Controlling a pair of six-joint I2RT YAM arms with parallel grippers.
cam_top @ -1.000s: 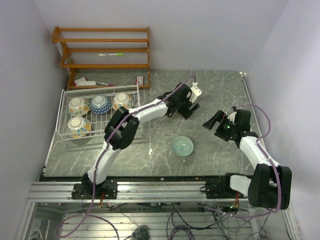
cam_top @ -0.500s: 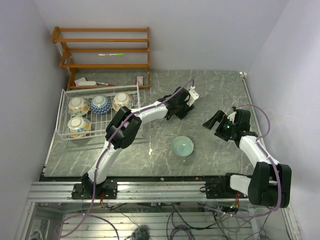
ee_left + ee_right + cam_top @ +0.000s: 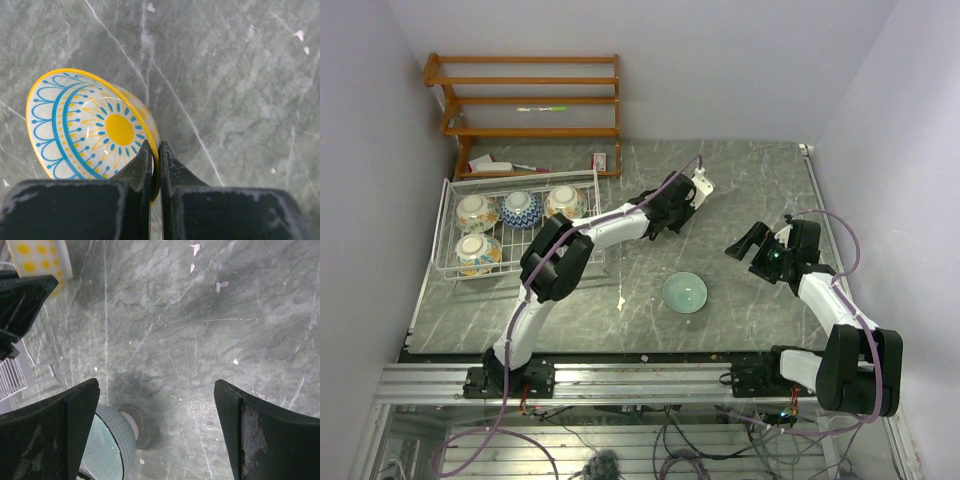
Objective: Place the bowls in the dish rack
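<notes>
Left gripper (image 3: 155, 149) now pinches yellow bowl (image 3: 92, 125), tipped sideways.

The yellow-rimmed bowl (image 3: 85, 120) is painted white inside, with a yellow centre disc, blue petals and blue scalloped lines. The teal bowl (image 3: 684, 292) is left plain against the grey, white-veined table (image 3: 760, 170). In the white wire rack (image 3: 520, 250), a blue-and-white bowl (image 3: 521, 209) is seen among yellow-orange floral bowls (image 3: 477, 211).

A: Overhead view?
B: High behind both arm bases (image 3: 508, 380), facing down over the whole surface (image 3: 760, 180).
A: The 2 wrist views?
B: Close above it, facing down; both show the yellow bowl (image 3: 90, 125).
</notes>
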